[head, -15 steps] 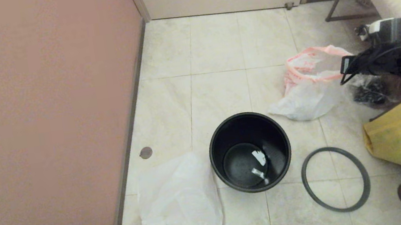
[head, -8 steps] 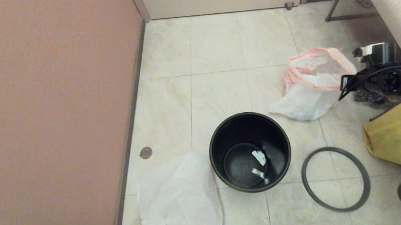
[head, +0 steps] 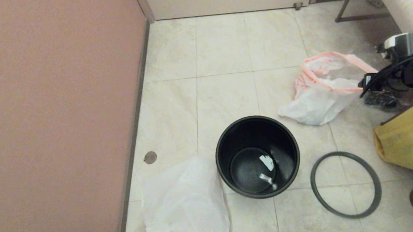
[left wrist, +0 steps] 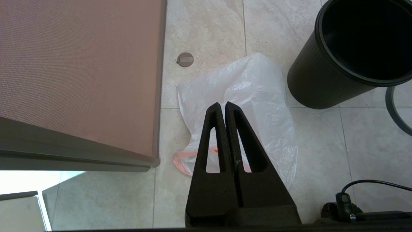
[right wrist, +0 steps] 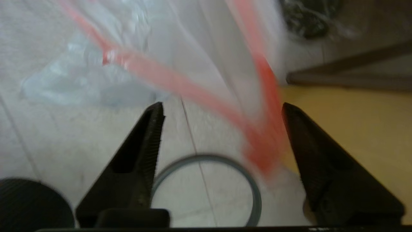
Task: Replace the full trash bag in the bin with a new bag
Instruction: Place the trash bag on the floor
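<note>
Right gripper (right wrist: 222, 109) has let go, jaws apart; bulging translucent white pink-rimmed full trash bag (head: 319, 93) slumped. Left gripper (left wrist: 224, 106) parked, jaws together. No legible writing.

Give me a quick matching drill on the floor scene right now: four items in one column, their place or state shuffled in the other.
1. bin
2. grey hoop
3. full trash bag
4. new bag

A. flat on the floor, off the bin's rim
B. limp by the brown panel
C. upright, unlined
D. pink-red rim between the open right gripper fingers

Pairs: 1-C, 2-A, 3-D, 4-B
</note>
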